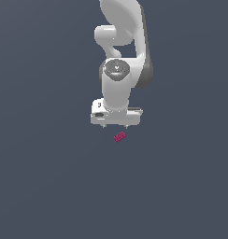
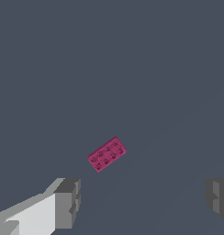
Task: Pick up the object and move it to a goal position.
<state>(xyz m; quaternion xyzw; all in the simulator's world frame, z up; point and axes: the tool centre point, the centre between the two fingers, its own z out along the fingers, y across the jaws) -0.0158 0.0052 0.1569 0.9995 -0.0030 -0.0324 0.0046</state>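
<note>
Spread wide and holding nothing, the gripper (image 1: pixel 115 126) hangs above the flat grey surface (image 1: pixel 46 186), its two short fingertips pointing down. In the wrist view one finger (image 2: pixel 68 203) and the other finger (image 2: pixel 218 199) sit far apart at the frame's edges, with bare floor between them.

No edges or corners of the surface show in either picture, so the object (image 1: pixel 119 137) can only be placed against the arm: it lies flat on the surface, studs up, just beyond the fingertips in the exterior view and slightly toward that view's right. It touches neither finger. In the wrist view the object (image 2: pixel 107 153) sits ahead of the line joining the fingers and closer to one of them, and its long side runs at a slant to that line.

Several things could spoil the grasp, as I judge it. Should the arm descend straight from here, the fingers would probably close on empty floor short of the brick, since it is not centred between them. Because the brick is skewed, closing without first turning the wrist could catch it corner to corner, so it twists or squirts out sideways. It is also very small against the fingers, so a descent stopped too high might pinch only the studs, while one driven too low could jam the tips into the surface. No goal marker is visible here.
</note>
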